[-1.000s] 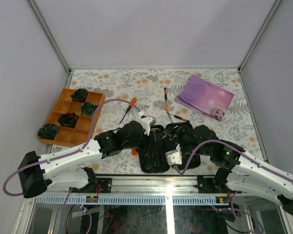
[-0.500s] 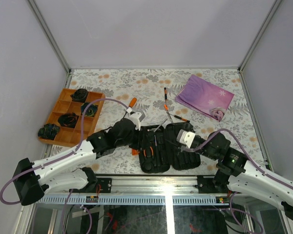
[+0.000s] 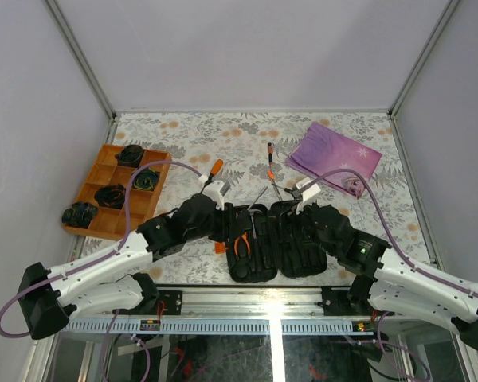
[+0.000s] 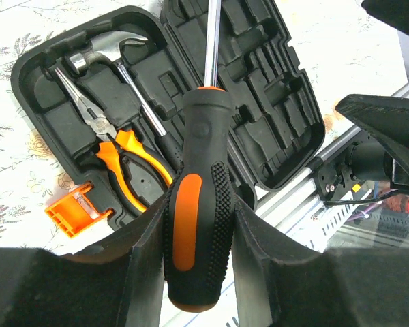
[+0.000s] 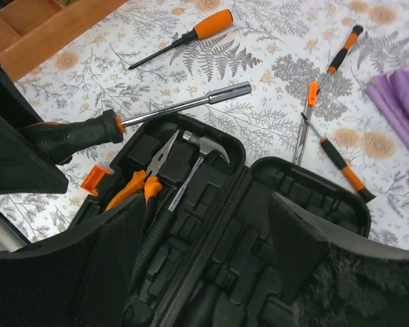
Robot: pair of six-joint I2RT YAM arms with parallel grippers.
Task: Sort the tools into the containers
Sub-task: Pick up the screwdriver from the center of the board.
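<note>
The black tool case [image 3: 301,256] lies open near the table's front edge, also seen in the left wrist view [image 4: 266,102] and the right wrist view [image 5: 259,231]. Orange-handled pliers [image 4: 126,150] and a hammer [image 4: 112,49] lie in its left half. My left gripper [image 4: 196,253] is shut on the black-and-orange handle of a screwdriver [image 4: 199,163], whose steel shaft [image 5: 191,102] reaches across the case's far left corner. My right gripper [image 5: 206,203] stands open over the case's middle, holding nothing. An orange-handled screwdriver [image 3: 212,175] and three small screwdrivers [image 5: 341,51] [image 5: 307,109] [image 5: 342,165] lie loose beyond the case.
An orange divided tray [image 3: 102,200] with black coiled lumps sits at the left. A purple cloth [image 3: 334,157] lies at the far right. The case's small orange latch [image 4: 71,212] sticks out at its left side. The metal frame rail [image 3: 247,296] runs along the near edge.
My right gripper has moved slightly toward the far side and opened a little wider. My left gripper, still holding the screwdriver, has shifted left, uncovering the pliers.
</note>
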